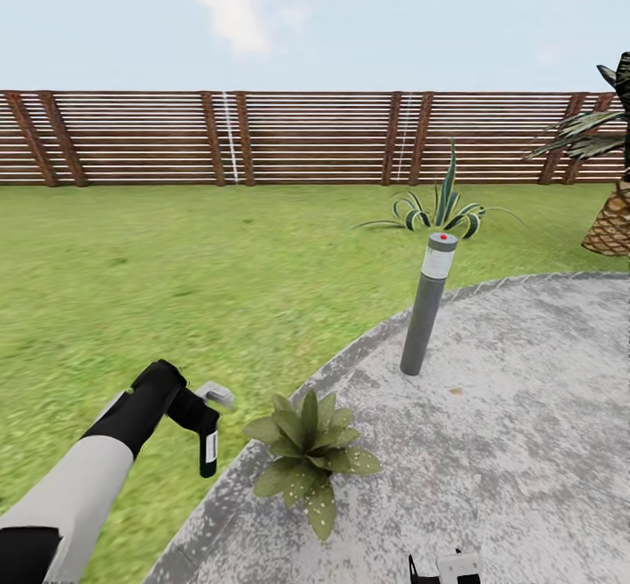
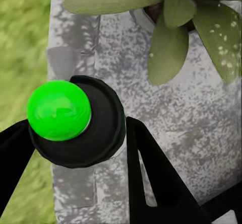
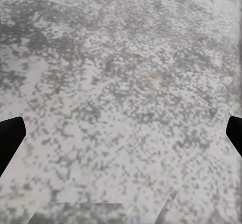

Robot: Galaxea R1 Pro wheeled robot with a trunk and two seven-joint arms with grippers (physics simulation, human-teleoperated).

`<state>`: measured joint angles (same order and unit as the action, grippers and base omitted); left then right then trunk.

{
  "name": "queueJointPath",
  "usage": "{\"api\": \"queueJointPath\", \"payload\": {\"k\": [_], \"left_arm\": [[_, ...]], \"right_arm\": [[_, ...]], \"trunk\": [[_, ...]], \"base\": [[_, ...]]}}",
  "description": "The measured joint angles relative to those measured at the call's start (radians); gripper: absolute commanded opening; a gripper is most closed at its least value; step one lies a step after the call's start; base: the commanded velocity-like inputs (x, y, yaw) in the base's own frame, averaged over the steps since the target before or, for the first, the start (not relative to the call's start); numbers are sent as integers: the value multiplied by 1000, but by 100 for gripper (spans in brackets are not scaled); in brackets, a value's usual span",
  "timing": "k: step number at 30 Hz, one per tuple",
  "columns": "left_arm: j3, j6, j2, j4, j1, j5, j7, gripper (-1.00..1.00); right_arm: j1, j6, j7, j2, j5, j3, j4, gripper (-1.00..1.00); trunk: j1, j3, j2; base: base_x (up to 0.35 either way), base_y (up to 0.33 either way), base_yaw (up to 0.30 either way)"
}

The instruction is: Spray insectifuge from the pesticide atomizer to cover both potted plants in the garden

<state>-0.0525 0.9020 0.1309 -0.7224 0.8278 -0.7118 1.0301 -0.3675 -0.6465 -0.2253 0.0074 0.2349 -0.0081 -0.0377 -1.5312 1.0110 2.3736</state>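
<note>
Head view: the left gripper (image 1: 206, 431) is clenched on the atomizer (image 1: 209, 448), hanging over the grass just beside the patio (image 1: 525, 444) edge, near a potted plant (image 1: 308, 457) on the stone. The right gripper (image 3: 121, 133) is spread wide over bare patio. A bollard (image 1: 427, 304) stands beyond.

Atomizer (image 1: 208, 444) in left pincer (image 1: 203, 422), beside plant (image 1: 309, 453)

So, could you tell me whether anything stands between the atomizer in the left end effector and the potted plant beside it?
Nothing visible does. The left end effector holds the pesticide atomizer over the lawn just off the patio's edge, and the potted plant sits close by on the stone with open space between them. The grey bollard stands farther back.
</note>
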Motion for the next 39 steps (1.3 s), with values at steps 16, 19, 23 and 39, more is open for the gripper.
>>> {"api": "queueJointPath", "payload": {"k": [16, 19, 23, 39], "left_arm": [[86, -316, -5, 178, -81, -4, -69, -100], [85, -323, 4, 196, -82, -11, -73, -100], [75, -331, -1, 222, -103, -61, -74, -100], [53, -403, -58, 216, -170, -114, -74, -100]], "right_arm": [[0, 0, 0, 0, 0, -1, 0, 100], [0, 0, 0, 0, 0, -1, 0, 100], [0, 0, 0, 0, 0, -1, 0, 100], [0, 0, -2, -2, -1, -1, 1, 100]], "trunk": [[0, 0, 0], [0, 0, 0], [0, 0, 0], [0, 0, 0]], "base": [[0, 0, 0], [0, 0, 0], [0, 0, 0], [0, 0, 0]]}}
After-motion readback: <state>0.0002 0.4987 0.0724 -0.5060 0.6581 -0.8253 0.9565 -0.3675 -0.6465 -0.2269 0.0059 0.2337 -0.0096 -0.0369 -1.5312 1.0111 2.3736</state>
